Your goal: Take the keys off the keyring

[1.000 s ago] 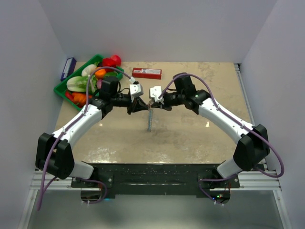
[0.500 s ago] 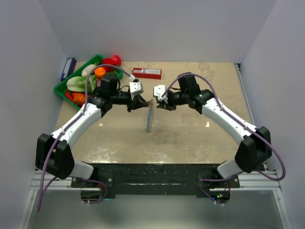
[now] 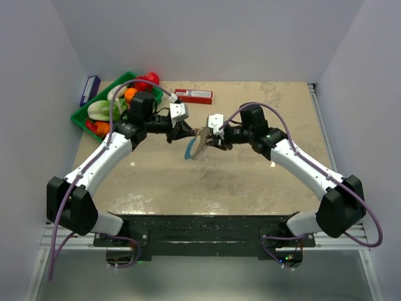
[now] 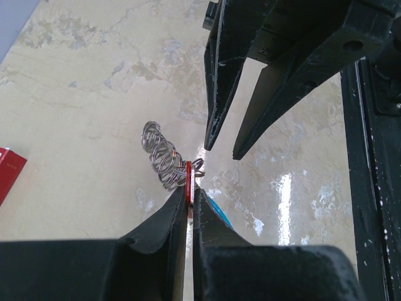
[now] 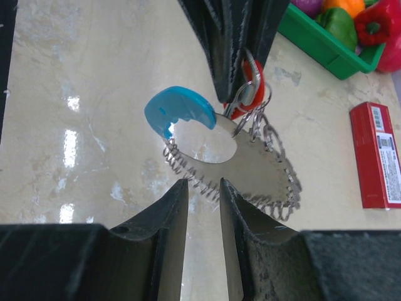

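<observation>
My left claw (image 4: 189, 195) was pinched shut on the small red piece (image 4: 187, 174), hanging the thin flat keyring (image 5: 178, 110) with its bright blue section over the marbled tabletop (image 3: 250, 182). My right claw (image 5: 203, 188) stood part open, empty. A silvery wire coil ran along its edge; I judged no keys removed.

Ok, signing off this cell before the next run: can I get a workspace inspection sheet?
Surface: beige marbled table, glossy.
Job's things: keyring hangs above the table, silvery wire coil along its edge.
Clutter: red box at the far edge; green tray of toy vegetables far left.
Grippers: left claw shut on the red piece; right claw part open near the keyring.
Cables: purple cable loops along each arm.
Surroundings: white walls; small blue box by the left one.
</observation>
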### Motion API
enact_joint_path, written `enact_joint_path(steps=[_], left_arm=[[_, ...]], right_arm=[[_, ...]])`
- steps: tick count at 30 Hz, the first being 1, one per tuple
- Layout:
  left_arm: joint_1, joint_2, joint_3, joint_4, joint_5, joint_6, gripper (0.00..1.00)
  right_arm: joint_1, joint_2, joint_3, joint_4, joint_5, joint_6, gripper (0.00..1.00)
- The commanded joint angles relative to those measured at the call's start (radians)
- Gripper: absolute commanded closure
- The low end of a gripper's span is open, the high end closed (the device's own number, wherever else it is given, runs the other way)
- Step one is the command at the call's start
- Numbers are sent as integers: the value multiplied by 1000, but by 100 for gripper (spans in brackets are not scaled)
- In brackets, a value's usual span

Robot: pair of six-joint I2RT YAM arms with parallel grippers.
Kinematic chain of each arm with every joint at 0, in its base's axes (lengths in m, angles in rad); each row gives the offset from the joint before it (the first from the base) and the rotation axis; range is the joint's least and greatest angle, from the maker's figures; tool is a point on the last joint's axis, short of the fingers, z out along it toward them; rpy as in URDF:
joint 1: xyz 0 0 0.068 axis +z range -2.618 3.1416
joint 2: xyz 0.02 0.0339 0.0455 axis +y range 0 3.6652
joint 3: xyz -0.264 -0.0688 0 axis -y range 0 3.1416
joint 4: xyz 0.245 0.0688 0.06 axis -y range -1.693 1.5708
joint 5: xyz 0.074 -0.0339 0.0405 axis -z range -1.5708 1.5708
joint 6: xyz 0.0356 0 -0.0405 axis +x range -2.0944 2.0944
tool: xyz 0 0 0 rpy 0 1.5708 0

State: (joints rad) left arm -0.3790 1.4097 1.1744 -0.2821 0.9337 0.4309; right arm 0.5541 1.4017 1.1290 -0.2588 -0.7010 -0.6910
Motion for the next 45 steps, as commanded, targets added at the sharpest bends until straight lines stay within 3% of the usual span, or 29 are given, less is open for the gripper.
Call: enact_joint_path(steps=[1,6,12,19,25,35,39,45], left_arm=[[0,0,51,12,10,8,100],[0,14,74,-17,22,25,100],[0,34,122,-110,23,97,100],[0,57,206,-279,60,239,100],[0,75,252,-364,96,299,100],[0,112,330,-514,120,437,100],[0,129,344,-549,119,463,100],[0,155,370,-594,113,499,100]], right_arm=[[0,-15,21,108,-19,96,69],[4,-1,61,102,-2,117,69],[4,-4,141,-17,44,-2,68],[-13,46,251,-147,98,-192,54],[-25,149,345,-264,6,-312,48],[-69,261,471,-511,-219,-502,48],[-69,298,489,-583,-242,-567,49],[-68,272,447,-453,-250,-486,45]])
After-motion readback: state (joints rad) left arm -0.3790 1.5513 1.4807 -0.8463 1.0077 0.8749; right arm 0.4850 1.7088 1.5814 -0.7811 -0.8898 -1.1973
